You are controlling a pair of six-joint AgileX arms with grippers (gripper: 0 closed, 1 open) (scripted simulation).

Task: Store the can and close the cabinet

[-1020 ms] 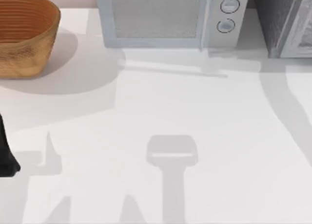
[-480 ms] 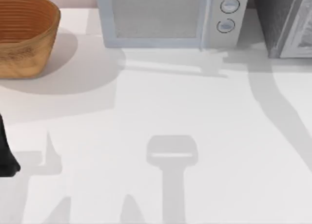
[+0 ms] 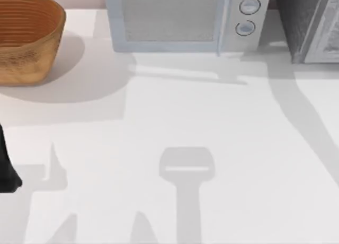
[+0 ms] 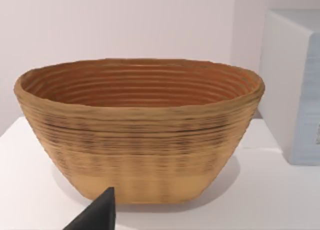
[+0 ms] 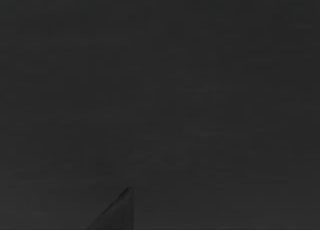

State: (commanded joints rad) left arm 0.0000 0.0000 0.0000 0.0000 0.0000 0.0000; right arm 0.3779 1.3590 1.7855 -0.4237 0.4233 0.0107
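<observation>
The can is out of view. The cabinet [image 3: 310,24] is the grey speckled box at the table's back right corner, cut off by the top view's edge. My left arm [image 3: 5,167] is a black shape parked at the table's left edge. A black corner of my left gripper [image 4: 97,217] shows in the left wrist view, low in front of the woven basket [image 4: 140,135] and apart from it. The right wrist view is dark.
A white microwave [image 3: 183,18] with two round knobs stands shut at the back middle. The brown woven basket [image 3: 26,37] sits at the back left. A long arm shadow [image 3: 302,116] runs across the table's right side toward the cabinet.
The arm shadow on the table's right side has shifted a little to the left, its far end moving away from the cabinet's foot. The left arm, basket and microwave have not moved.
</observation>
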